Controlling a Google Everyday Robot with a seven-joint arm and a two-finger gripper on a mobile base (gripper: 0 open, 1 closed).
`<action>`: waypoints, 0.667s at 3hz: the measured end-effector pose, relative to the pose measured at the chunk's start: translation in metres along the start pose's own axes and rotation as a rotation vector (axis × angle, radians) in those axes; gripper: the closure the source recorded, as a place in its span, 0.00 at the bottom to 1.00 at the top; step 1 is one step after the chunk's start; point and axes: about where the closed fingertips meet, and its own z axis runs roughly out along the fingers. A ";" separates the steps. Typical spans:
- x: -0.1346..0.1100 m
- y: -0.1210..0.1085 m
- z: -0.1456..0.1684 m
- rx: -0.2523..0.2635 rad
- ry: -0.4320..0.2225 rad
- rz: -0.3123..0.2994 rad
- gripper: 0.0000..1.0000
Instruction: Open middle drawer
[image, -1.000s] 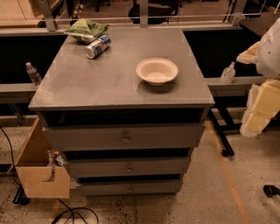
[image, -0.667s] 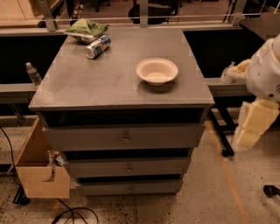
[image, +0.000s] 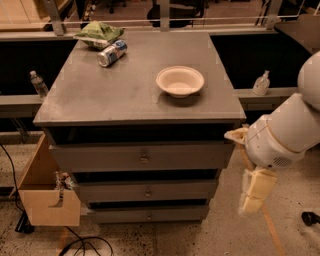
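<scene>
— Well, what's unclear from your seat?
— My gripper (image: 254, 192) hangs low, just right of the cabinet (image: 125, 92). It's open. The arm (image: 290, 130) runs off the right edge.
— Room?
— Floor (image: 220, 235) lies bare near right; a cardboard box (image: 47, 205) crowds the left.
— Target?
— The middle drawer (image: 115, 192): grey front, small round knob, between the other two fronts, apart from the gripper.

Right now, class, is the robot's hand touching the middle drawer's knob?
Apart. The camera view shows the hand hanging to the right of the cabinet, well clear of the middle drawer and its knob.
</scene>
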 end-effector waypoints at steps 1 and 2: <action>0.007 0.023 0.091 -0.179 -0.094 0.018 0.00; 0.007 0.023 0.092 -0.180 -0.095 0.017 0.00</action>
